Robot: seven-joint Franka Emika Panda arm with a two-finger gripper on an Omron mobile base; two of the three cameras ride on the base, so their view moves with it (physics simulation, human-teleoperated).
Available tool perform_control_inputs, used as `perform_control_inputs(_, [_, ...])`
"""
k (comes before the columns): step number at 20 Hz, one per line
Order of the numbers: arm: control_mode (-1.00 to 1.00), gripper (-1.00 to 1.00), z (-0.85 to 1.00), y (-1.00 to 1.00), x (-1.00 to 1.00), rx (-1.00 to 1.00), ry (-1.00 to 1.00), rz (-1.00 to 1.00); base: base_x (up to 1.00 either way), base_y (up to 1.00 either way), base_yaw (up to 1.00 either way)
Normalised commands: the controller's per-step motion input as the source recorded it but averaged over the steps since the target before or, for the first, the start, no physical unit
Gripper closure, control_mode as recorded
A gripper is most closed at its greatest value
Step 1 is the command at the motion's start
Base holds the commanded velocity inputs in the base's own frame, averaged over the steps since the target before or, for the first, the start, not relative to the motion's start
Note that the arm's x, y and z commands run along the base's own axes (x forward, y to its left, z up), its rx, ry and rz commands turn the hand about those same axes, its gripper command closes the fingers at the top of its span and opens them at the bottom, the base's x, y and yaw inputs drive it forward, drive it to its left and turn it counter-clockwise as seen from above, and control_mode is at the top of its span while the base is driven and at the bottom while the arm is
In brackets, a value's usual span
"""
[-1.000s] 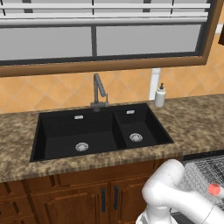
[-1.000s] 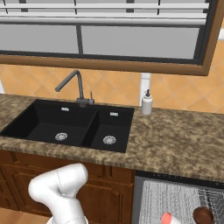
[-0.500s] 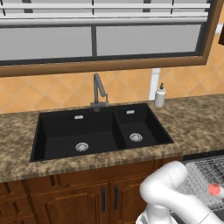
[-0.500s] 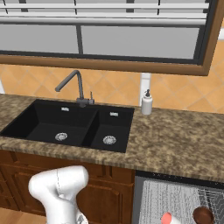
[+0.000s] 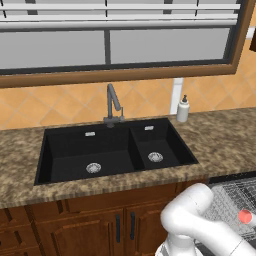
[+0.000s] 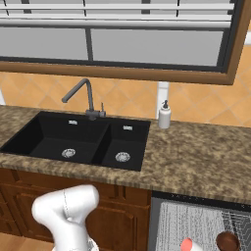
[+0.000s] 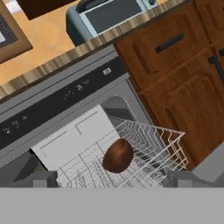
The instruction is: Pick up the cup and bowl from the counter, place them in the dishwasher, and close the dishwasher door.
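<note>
The dishwasher (image 7: pixel 65 94) stands open with its pale wire rack (image 7: pixel 148 144) pulled out. A brown bowl (image 7: pixel 118 155) lies in the rack, just above and between my fingertips (image 7: pixel 41 178) in the hand view. My gripper (image 7: pixel 111 180) is open, its fingers spread wide with nothing held. The right base view shows the bowl (image 6: pixel 228 241) beside a red cup (image 6: pixel 188 245) in the rack (image 6: pixel 196 223). In the left base view the cup (image 5: pixel 245 216) also rests in the rack. The granite counter (image 5: pixel 225 140) carries a black double sink (image 5: pixel 112 150).
A faucet (image 5: pixel 114 102) and a white soap dispenser (image 5: pixel 183 109) stand behind the sink. Brown wooden cabinets (image 7: pixel 175 65) flank the dishwasher, and a toaster (image 7: pixel 109 15) sits on the counter above it. My white arm (image 6: pixel 66 211) bends low in front of the cabinets.
</note>
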Motion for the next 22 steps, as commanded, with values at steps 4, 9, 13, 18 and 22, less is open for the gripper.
perform_control_inputs(4, [-1.0, -1.0, -0.96, -0.85, -0.99, 0.01, -0.25, 0.0, 0.0, 0.0, 0.0])
perform_control_inputs(9, [-1.0, -1.0, -0.27, -0.89, -0.67, 0.57, 0.42, 0.0, 0.0, 0.0, 0.0])
perform_control_inputs(13, [-1.0, -1.0, -0.48, -0.92, -0.48, 0.78, 0.39, 0.0, 0.0, 0.0, 0.0])
perform_control_inputs(18, [-1.0, -1.0, -0.36, -0.86, -0.74, 0.92, 0.28, 0.0, 0.0, 0.0, 0.0])
perform_control_inputs(22, [-1.0, -1.0, -0.05, -0.52, -1.0, 0.97, 0.17, 0.0, 0.0, 0.0, 0.0])
